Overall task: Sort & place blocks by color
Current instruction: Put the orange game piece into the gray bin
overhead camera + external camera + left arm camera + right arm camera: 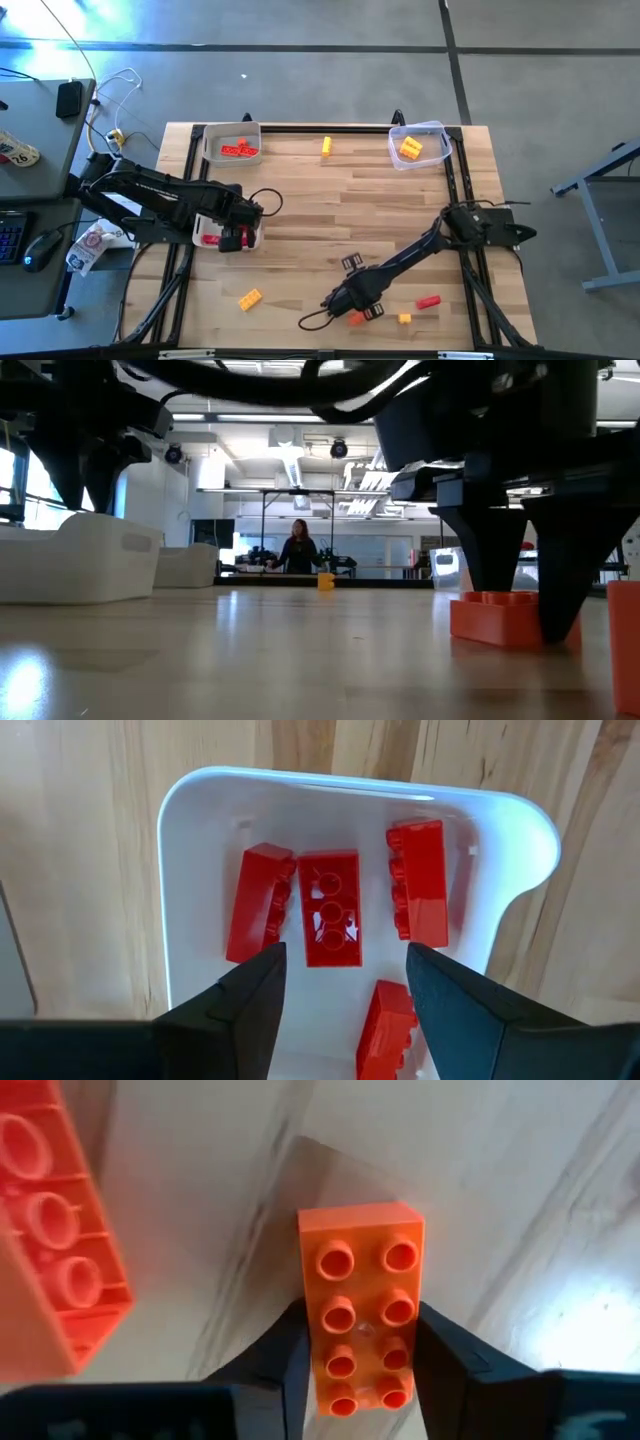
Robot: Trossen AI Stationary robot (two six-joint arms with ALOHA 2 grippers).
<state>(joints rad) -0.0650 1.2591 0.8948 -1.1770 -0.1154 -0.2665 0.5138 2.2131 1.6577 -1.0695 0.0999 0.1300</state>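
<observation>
Surface: wooden table (330, 215) of pale planks, grey floor around it
Right gripper (362, 1370): down at the table's near edge, fingers (270, 1360) pressed on both long sides of an orange block (362, 1305), studs up, resting on the wood
Beside it: a second orange block (55, 1230) lies just next to the held one, hollow underside showing
Left gripper (345, 985): fingers partly open, holding nothing, hovering over a white tray (500, 830)
Under it: four red blocks (330, 907) in that tray, one partly hidden
Farther off: yellow pieces, probably blocks, in the clear tub (418, 145)
</observation>
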